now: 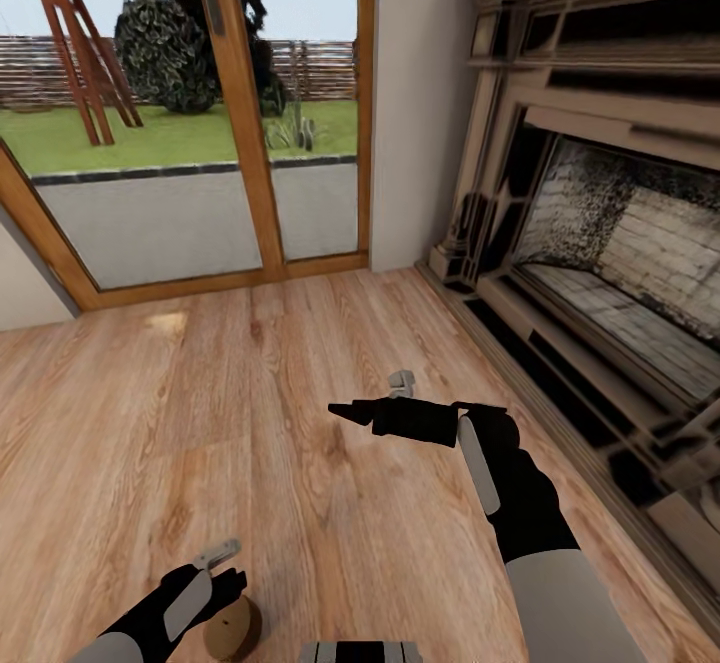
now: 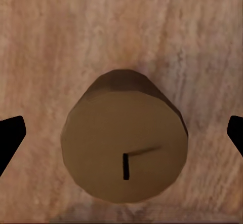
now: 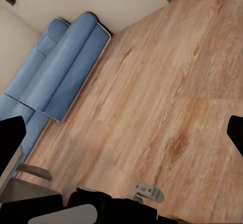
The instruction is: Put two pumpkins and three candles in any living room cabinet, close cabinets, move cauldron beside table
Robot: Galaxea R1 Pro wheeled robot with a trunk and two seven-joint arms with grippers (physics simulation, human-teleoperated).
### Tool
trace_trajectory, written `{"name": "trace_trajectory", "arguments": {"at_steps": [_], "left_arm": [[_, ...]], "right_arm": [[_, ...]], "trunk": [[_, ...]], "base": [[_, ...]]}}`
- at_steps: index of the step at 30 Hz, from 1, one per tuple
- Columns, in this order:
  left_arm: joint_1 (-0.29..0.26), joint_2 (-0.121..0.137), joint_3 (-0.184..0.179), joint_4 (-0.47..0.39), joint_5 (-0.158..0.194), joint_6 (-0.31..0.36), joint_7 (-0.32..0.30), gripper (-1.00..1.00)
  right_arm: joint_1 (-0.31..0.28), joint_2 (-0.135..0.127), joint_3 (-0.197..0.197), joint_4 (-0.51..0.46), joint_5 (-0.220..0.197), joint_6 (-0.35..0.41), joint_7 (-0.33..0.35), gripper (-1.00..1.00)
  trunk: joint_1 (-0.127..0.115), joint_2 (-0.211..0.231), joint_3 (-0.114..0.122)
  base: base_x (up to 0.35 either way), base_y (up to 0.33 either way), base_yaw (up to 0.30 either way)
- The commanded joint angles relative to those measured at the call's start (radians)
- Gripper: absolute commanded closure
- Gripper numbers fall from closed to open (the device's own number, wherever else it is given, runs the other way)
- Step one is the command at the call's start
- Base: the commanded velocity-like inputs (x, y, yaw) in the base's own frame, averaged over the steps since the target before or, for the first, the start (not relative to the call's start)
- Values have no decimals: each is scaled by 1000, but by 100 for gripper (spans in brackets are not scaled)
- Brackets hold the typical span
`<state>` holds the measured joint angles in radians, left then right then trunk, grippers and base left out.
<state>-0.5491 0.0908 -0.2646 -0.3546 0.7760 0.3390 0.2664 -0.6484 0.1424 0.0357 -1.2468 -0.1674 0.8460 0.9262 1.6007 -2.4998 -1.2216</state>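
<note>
Head view is showing the robot looking down at a wooden floor (image 1: 200,413), with a glass door (image 1: 200,113) ahead and a big fireplace (image 1: 610,243) on one side. The left gripper (image 1: 222,568) is hanging low over one candle (image 1: 233,629), a small round brownish piece standing on the floor just under the fingers. The right gripper (image 1: 345,410) is reaching out sideways over bare floor, well apart from the candle, and it is carrying nothing. Left wrist view is looking straight down on the candle (image 2: 124,138) with its short dark wick, and the candle is sitting between the two dark fingertips (image 2: 10,138), which are standing wide apart and not touching it, so these fingers are spread and have not gripped yet. Right wrist view is showing the floor (image 3: 167,107) and a blue sofa (image 3: 61,62) far beyond the fingers, and the two dark tips (image 3: 10,140) are standing wide apart with nothing between them. The job is looking early: this candle is not picked up yet, and I think the next move is going down and squeezing it. No pumpkins, cabinet, cauldron or table are in these pictures, so I cannot tell how those parts are going.
</note>
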Motion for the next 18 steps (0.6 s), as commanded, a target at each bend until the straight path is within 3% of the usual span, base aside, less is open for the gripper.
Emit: {"name": "trace_trajectory", "arguments": {"at_steps": [1, 11, 18], "left_arm": [[0, -1, -8, -3, 10, 3, 8, -100], [0, -14, -10, -3, 8, 3, 8, -100], [0, -14, -10, -3, 7, 2, 8, -100]], "right_arm": [[-1, 0, 0, 0, -3, 5, 0, -100], [-1, 0, 0, 0, -3, 5, 0, -100], [-1, 0, 0, 0, -3, 5, -1, -100]], "trunk": [[0, -1, -5], [5, -3, -43], [5, -3, -43]], "base": [[0, 0, 0], [0, 0, 0], [0, 0, 0]]}}
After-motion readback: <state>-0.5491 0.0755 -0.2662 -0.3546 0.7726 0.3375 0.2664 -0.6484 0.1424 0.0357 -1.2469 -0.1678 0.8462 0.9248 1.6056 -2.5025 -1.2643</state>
